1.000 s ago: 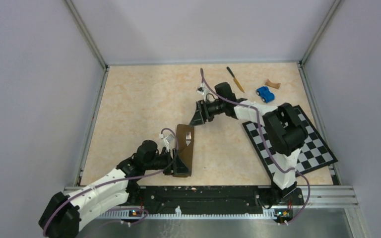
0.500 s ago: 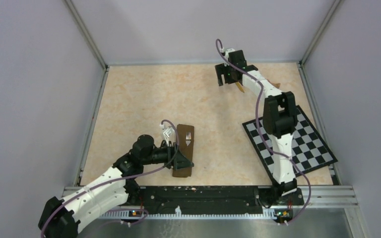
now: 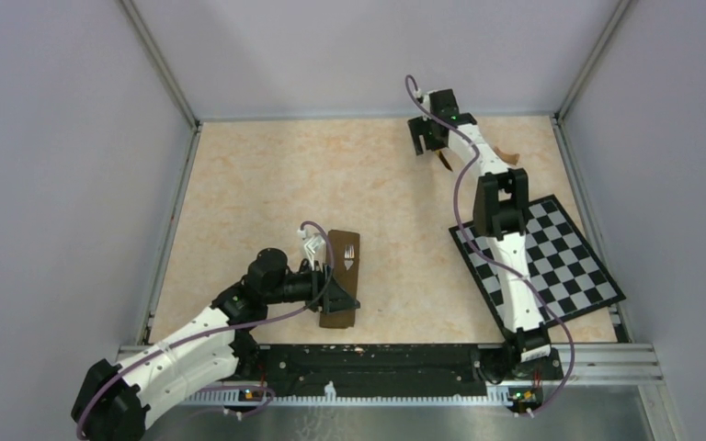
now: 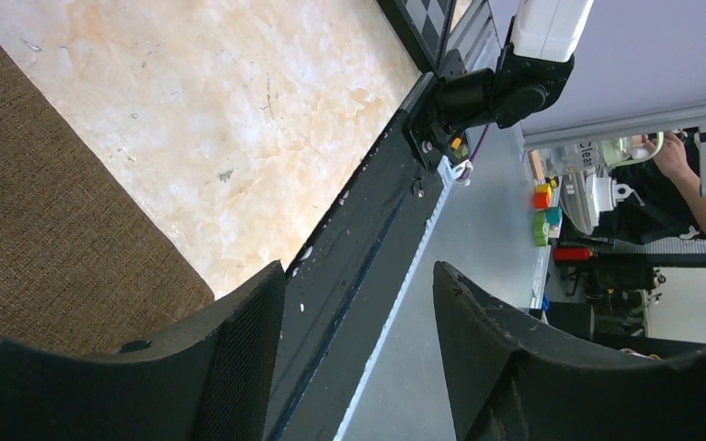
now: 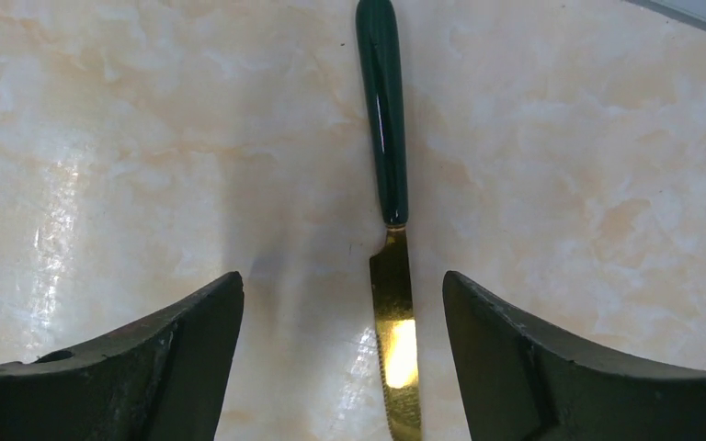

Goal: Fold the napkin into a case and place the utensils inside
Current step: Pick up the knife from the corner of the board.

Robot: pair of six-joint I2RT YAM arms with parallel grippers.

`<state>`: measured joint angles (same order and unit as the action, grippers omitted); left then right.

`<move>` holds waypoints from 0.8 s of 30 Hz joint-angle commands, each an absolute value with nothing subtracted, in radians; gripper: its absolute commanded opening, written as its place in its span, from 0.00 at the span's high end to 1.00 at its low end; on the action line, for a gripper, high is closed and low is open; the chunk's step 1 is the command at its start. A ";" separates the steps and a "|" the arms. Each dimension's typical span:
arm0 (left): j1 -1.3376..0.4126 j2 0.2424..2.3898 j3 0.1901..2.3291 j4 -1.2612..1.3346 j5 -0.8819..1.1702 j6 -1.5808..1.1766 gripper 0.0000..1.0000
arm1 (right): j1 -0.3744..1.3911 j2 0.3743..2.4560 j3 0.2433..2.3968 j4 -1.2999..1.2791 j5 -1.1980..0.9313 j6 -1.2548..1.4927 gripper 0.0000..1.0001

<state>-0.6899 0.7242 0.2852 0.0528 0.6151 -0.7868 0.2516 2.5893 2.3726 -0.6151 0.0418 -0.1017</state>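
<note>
Right gripper (image 5: 340, 303) spread wide over the knife (image 5: 391, 230)!

The knife lies flat near the table's (image 3: 267, 184) far edge, with a dark green handle and a shiny gold serrated blade, untouched between the wide jaws. A second ago that arm hung mid-table; now it's stretched right back. The brown case (image 3: 340, 276) lies long and narrow, fork (image 3: 350, 254) on its far end. The left gripper (image 3: 335, 296) has lifted up off its near end, jaws apart, holding nothing.

Bright even light, glare on knife (image 5: 395, 354)
</note>
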 commanded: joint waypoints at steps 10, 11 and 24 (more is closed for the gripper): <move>-0.692 0.748 0.315 0.086 0.613 -0.803 0.34 | 0.208 2.719 2.549 -0.664 -0.165 -0.103 0.45; -0.692 0.747 0.315 0.086 0.616 -0.808 0.34 | 0.206 2.721 2.550 -0.662 -0.187 -0.100 0.52; -0.682 0.707 0.400 -0.197 0.266 -0.913 0.31 | 0.298 2.407 1.981 -0.629 -0.417 -0.359 1.00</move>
<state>-0.6899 0.7258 0.3206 -0.0551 0.4816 -0.8436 0.2131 2.5587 2.2597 -0.5785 -0.3607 -0.2127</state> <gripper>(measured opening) 0.683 0.021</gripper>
